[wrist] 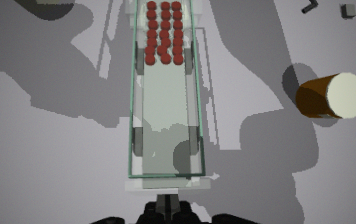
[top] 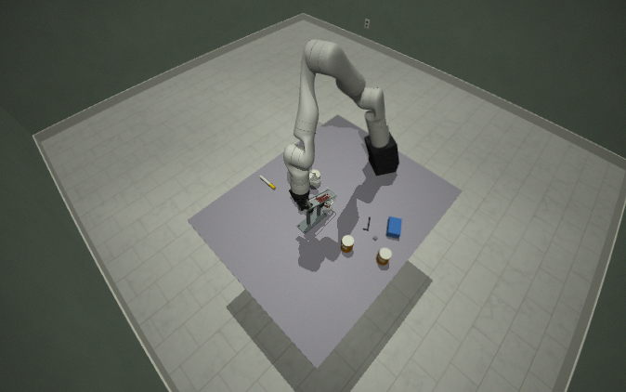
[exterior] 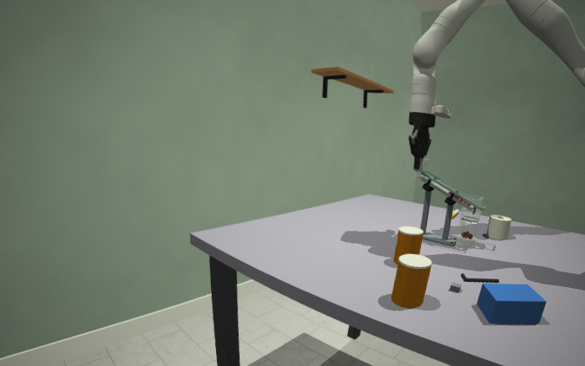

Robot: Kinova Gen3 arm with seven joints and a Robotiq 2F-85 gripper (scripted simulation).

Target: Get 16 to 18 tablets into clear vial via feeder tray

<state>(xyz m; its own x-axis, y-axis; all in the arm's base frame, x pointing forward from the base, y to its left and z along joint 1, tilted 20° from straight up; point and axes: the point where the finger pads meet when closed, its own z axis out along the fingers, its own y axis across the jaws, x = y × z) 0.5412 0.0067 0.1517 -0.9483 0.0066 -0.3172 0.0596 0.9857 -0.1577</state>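
gripper (exterior: 417, 166) pinched shut on nothing, just above feeder tray (exterior: 451, 193) raised end | risk: hard jog dumps tablets (wrist: 164, 33) past clear vial (exterior: 469, 225) below tray's low end

The arm (exterior: 423, 87) hangs straight down from a bent elbow, jaws fully closed on nothing.
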